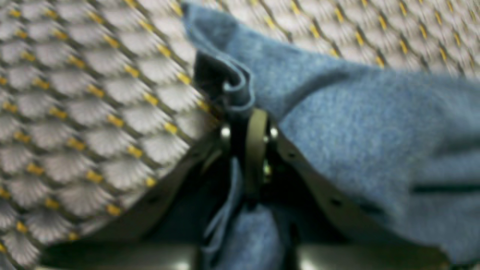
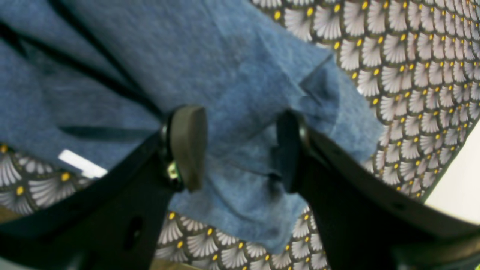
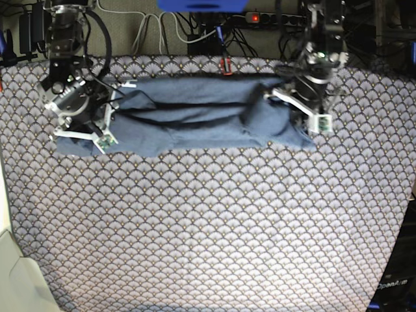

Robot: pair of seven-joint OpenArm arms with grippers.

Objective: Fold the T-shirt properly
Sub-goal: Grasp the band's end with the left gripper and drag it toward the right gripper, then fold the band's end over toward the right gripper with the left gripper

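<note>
Scallop-patterned tablecloth is covering the whole table, with cables and a power strip running along the back edge, and the T-shirt is lying as a long, creased band across the far part of the cloth.

Starting on the base view's left side: the right gripper is sitting down over that end of the shirt with its jaws spread wide. In its wrist view the blue fabric is passing between the two fingers, but neither pad is pressing it, so nothing is being held there.

Moving across, the middle of the shirt is looking rumpled, with dark folds running lengthwise.

On the right side, the left gripper is clenched on a bunched edge of the T-shirt, a curl of hem poking out above the closed fingertips.

The risk, as I'm reading it: one end is pinched and the other is loose. If the left arm lifts or pulls now, the shirt is likely dragging sideways and skewing instead of folding square. The pinch is also looking narrow, on gathered cloth, so a layer could be slipping out. And the right jaws, if closing here, could be catching only the top layer.
</note>
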